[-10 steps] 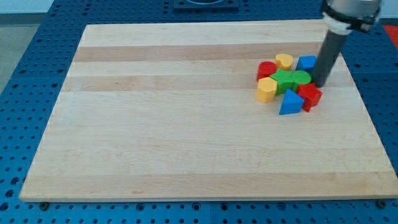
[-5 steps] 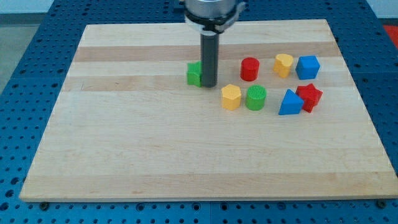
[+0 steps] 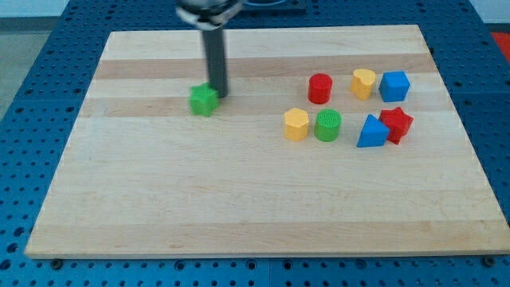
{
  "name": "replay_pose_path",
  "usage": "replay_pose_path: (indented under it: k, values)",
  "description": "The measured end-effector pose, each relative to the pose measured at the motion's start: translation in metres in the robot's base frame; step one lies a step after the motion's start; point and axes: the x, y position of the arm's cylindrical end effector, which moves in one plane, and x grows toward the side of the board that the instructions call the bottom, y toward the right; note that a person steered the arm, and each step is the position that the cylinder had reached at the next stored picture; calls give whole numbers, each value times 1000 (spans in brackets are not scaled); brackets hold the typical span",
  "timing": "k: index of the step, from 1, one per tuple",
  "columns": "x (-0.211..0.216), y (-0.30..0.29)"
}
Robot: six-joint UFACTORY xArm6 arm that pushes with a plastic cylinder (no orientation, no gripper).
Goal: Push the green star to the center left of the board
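The green star [image 3: 203, 100] lies on the wooden board [image 3: 239, 199], left of the middle and in the upper half. My tip [image 3: 218, 97] stands right against the star's upper right side. The dark rod rises from there to the view's top.
To the view's right lie a red cylinder [image 3: 319, 88], a yellow block [image 3: 363, 82], a blue cube [image 3: 394, 85], a yellow hexagonal block [image 3: 296, 124], a green cylinder [image 3: 327, 125], a blue triangle [image 3: 370, 132] and a red star [image 3: 396, 123].
My tip has moved left from the cluster at the right, pushing the green star with it. The other blocks spread apart between the first two frames and have stayed still since.
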Motion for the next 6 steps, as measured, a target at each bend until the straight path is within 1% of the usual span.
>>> replay_pose_path:
  k: [1, 2, 3, 4, 5, 6]
  values:
    - [7, -37]
    - [8, -3]
    - [28, 12]
    - [52, -24]
    - [54, -78]
    - [52, -107]
